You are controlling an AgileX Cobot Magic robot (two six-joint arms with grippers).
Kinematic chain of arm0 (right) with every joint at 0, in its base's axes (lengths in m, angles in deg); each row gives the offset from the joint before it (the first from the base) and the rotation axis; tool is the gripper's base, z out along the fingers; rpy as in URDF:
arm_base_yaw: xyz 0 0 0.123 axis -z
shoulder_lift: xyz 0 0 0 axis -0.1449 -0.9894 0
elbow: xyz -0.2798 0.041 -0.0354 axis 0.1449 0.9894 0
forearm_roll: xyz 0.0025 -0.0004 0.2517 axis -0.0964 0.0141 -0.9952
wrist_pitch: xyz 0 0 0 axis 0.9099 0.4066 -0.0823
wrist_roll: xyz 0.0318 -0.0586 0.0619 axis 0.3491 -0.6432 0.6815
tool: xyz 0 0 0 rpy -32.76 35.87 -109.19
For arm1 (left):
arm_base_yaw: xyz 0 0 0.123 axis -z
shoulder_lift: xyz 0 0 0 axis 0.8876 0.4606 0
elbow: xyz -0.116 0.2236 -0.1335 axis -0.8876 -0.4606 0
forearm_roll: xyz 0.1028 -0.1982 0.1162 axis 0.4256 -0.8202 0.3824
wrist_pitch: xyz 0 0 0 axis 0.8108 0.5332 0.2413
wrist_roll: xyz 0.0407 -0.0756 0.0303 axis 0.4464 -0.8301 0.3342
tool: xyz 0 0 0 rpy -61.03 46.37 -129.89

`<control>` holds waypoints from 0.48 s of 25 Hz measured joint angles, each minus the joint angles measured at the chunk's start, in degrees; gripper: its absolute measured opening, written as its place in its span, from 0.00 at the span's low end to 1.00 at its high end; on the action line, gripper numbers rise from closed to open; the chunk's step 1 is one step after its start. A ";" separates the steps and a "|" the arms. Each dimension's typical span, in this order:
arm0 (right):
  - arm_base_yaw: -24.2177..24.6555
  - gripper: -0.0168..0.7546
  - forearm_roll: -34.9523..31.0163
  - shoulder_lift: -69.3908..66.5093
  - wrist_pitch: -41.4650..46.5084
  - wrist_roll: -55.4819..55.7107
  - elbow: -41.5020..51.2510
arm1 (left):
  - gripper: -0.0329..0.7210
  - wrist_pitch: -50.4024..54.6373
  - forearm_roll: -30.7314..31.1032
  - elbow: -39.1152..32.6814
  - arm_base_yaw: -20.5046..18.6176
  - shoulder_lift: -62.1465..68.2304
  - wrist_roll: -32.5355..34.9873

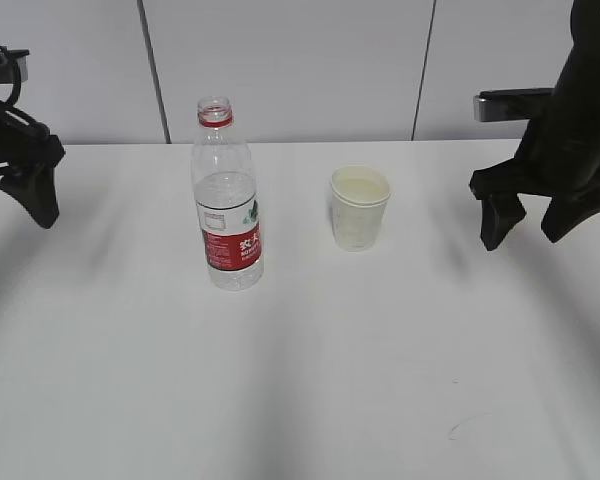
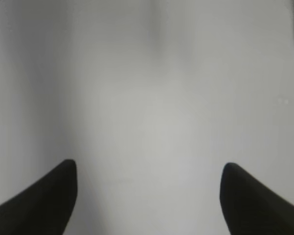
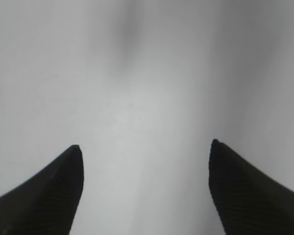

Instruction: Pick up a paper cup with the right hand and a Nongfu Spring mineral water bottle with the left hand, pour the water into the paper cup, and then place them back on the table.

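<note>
The Nongfu Spring mineral water bottle (image 1: 227, 195) stands upright on the white table (image 1: 300, 380), left of centre, uncapped, with water in it. The paper cup (image 1: 360, 207) stands upright to its right, apart from it. My left gripper (image 1: 25, 195) hangs at the far left edge, open and empty, well left of the bottle; only one finger shows there. My right gripper (image 1: 525, 222) hangs open and empty to the right of the cup. Both wrist views, left (image 2: 147, 169) and right (image 3: 144, 147), show spread fingertips over bare table; the cup is out of view there, and only the bottle's edge shows, at the top right of the left view.
A pale panelled wall (image 1: 300, 60) stands behind the table's far edge. A few faint scuff marks (image 1: 465, 425) lie on the tabletop at front right.
</note>
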 joint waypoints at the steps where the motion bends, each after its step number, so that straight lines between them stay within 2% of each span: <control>1: 0.00 0.78 0.00 0.00 0.79 0.00 -0.26 | 0.77 1.02 1.12 0.05 -0.12 0.00 -0.44; 5: 0.00 0.78 0.00 0.00 4.75 0.00 -3.07 | 0.77 2.04 5.50 0.05 -0.12 0.00 -1.50; 12: 0.00 0.78 0.13 1.33 6.87 0.00 -6.07 | 0.77 2.17 6.02 0.12 -0.12 0.00 -1.87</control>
